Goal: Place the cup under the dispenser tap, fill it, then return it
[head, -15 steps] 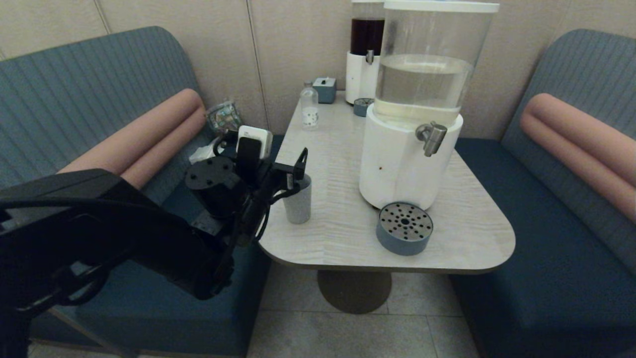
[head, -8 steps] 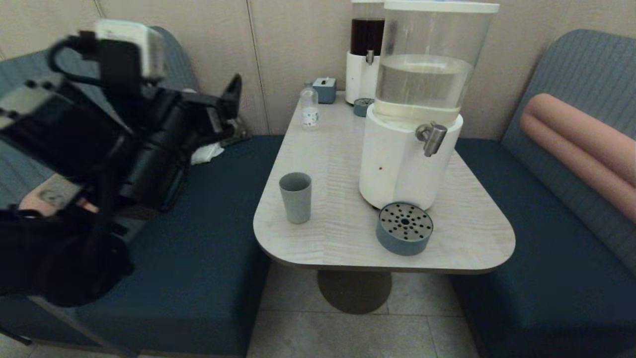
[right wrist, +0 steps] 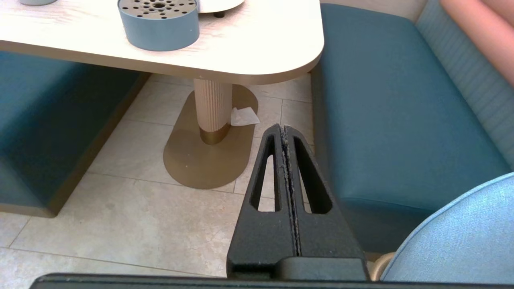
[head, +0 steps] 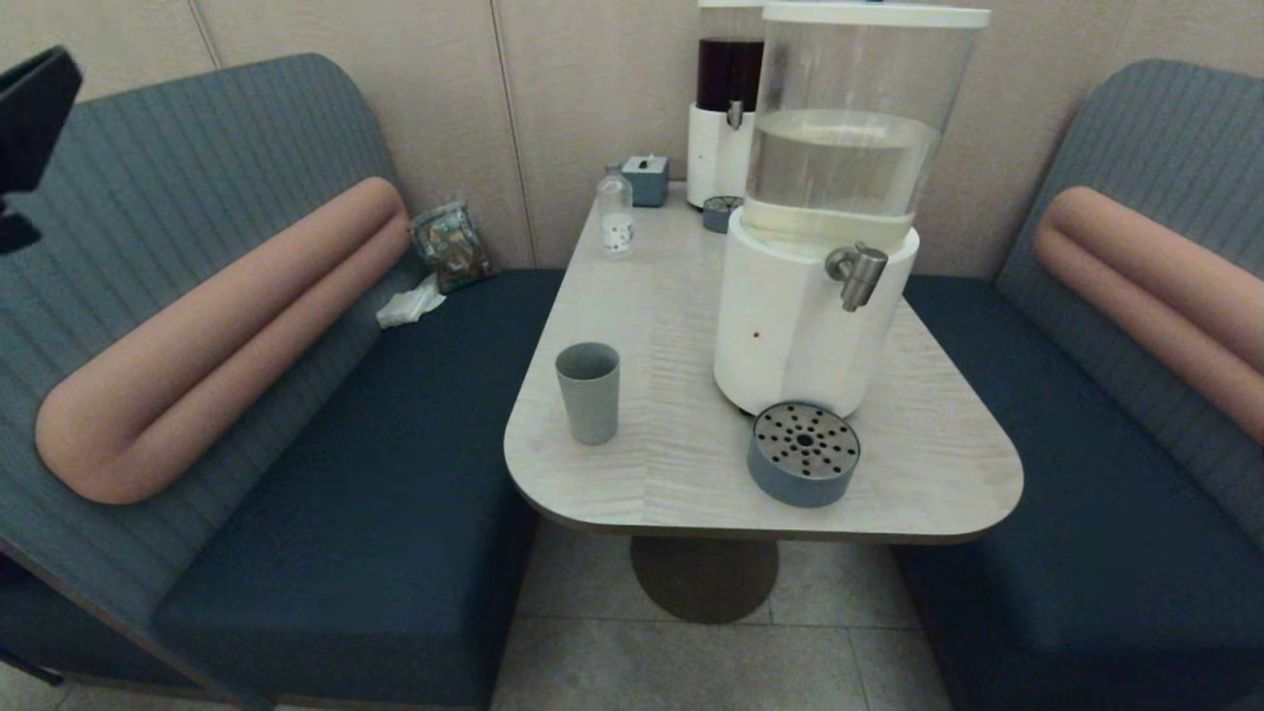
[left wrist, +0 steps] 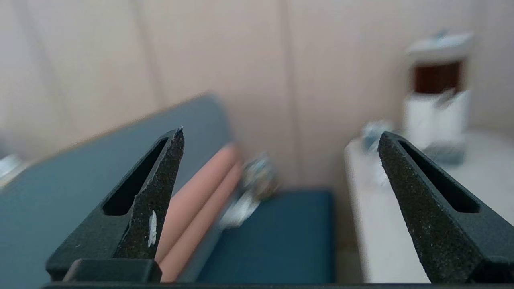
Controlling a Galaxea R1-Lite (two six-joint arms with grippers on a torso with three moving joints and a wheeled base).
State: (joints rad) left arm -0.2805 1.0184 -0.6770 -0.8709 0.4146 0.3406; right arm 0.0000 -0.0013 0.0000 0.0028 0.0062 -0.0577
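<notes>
While the cup (head: 589, 391) stands upright on the pale wood-grain table (head: 671, 296) near its left front corner, nothing touches it; it sits at about 9 o'clock from the large dispenser's white base (head: 790, 326), apart from it; the dispenser tap (head: 857, 274), a short brushed-metal spigot, juts from the base's upper front, with the clear tank (head: 844, 118) above about half full; a round grey-blue drip tray (head: 803, 453) with perforated top sits just in front of the base, at roughly 6 o'clock from the tap; at the table's far end, 12 o'clock from the cup: a small clear bottle (head: 614, 210), a small grey-blue box (head: 645, 179), a slimmer dark-tank dispenser (head: 727, 99). Left gripper (left wrist: 281, 138): raised over the left bench (head: 326, 474), well apart from the cup; fingers spread wide, holding nothing. Right gripper (right wrist: 285, 132): low beside the right bench seat (right wrist: 385, 104), over floor tiles; fingers pressed together, empty; a scrap of white paper (right wrist: 243, 117) lies by the table's pedestal (right wrist: 212, 108).
</notes>
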